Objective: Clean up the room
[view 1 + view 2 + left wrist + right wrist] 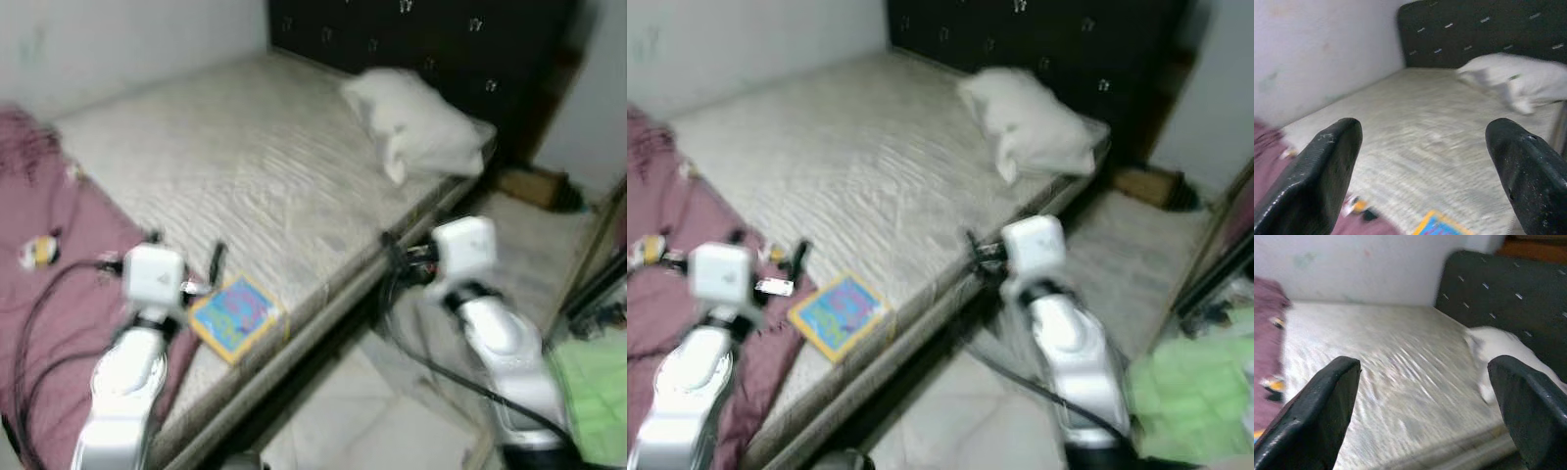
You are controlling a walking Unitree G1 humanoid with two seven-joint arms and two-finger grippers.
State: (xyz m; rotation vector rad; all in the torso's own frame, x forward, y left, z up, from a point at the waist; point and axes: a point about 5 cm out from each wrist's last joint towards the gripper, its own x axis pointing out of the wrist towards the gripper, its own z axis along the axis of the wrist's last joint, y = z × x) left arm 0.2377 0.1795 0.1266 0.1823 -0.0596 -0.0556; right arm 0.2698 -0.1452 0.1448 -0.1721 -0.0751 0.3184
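A robot stands at the side of a bed [265, 176] with a bare, pale quilted mattress, and both silver arms are raised in front of it. Judging by the clutter, the tidying is at its opening step: the robot is approaching the bed and nothing is held yet.

At the far left, a crumpled maroon blanket [59, 284] covers the near end of the mattress. A small yellow and black printed motif shows on it, too blurred to identify, and black cables [39, 323] loop across it.

The left end effector [1425, 171] hovers above the blanket's edge, its two black fingers spread wide apart and released, grasping nothing. The left arm is bent up from the elbow, pointing along the mattress toward the dark headboard [431, 39].

Just beside it lies a square, flat book with a yellow border and a blue cover [235, 315], near the mattress edge. It is probably the closest thing to collect. The next move calls for lowering the left end effector toward it and closing on one rim, since it lies flat.

Farther right, a white pillow [416, 122] rests against the headboard.

The right end effector [1425, 411] is held over the gap beside the bed, also open and empty, its arm bent forward. A light green cloth [593, 392] lies on the floor at the far right.
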